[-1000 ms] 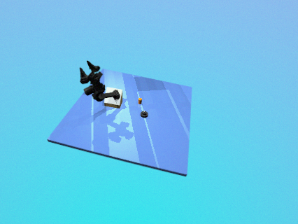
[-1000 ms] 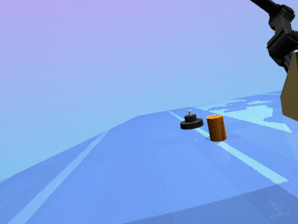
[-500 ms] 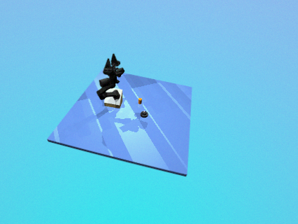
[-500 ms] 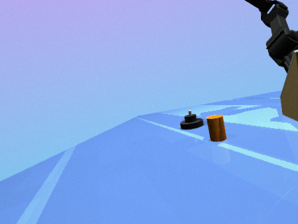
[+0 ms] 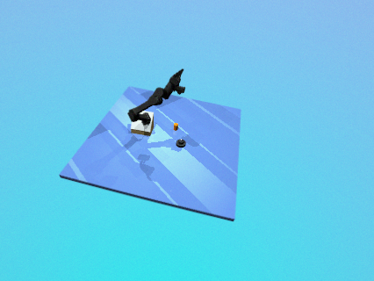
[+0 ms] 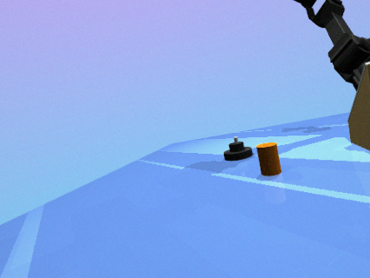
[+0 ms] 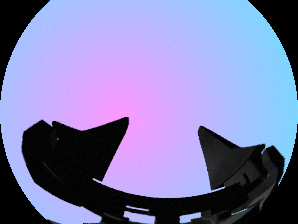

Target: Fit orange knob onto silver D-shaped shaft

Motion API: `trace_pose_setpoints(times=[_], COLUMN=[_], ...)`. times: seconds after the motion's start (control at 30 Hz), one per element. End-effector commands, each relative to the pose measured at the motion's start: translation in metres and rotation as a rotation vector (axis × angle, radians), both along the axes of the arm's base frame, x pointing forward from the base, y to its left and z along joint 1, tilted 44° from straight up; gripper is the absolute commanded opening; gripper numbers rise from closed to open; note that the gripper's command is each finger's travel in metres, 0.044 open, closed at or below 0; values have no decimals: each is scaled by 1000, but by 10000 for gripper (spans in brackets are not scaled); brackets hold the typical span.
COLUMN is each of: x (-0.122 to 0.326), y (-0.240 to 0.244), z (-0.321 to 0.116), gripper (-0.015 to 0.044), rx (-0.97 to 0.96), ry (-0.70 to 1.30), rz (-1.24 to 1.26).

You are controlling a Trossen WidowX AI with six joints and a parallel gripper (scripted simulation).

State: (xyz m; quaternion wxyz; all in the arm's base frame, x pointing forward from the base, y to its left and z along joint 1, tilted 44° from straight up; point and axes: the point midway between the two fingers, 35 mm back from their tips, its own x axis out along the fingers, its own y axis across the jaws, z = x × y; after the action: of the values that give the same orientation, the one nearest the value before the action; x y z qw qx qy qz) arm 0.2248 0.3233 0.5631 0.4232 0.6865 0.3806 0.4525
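The orange knob (image 5: 176,126) (image 6: 269,160) stands upright on the blue table; its hole does not show. The round black pedestal (image 5: 181,143) (image 6: 238,153) stands close by, apart from the knob. The short silver shaft (image 6: 235,139) sticks up from its top; its flat side cannot be made out. My gripper (image 7: 165,125) is open and empty in the wrist view, with only sky between and beyond the fingers. In the top view it is raised high above the table, pointing up and away from the knob and pedestal. In the exterior view the fingers are out of frame.
The blue table (image 5: 206,193) (image 6: 130,226) has pale stripes and shadows across it. The arm's base block (image 5: 142,127) (image 6: 360,122) stands to the left of the knob in the top view and at the right edge in the exterior view.
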Motion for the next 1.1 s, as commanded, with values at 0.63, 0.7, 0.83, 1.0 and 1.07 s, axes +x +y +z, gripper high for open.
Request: trace_pose_setpoints(times=[0.63,0.7,0.83,1.0,1.07], x=[102,99,89,70,61], y=[30,20,-8,-55,-77], z=[-363,-396,-456,-520,-541], gripper=[440,440,440,440,440], rx=[-1098,-1228,-1495,-1858,-2011], ry=[213,213,204,168,146], rz=[-316,-313,-280,-181,-116])
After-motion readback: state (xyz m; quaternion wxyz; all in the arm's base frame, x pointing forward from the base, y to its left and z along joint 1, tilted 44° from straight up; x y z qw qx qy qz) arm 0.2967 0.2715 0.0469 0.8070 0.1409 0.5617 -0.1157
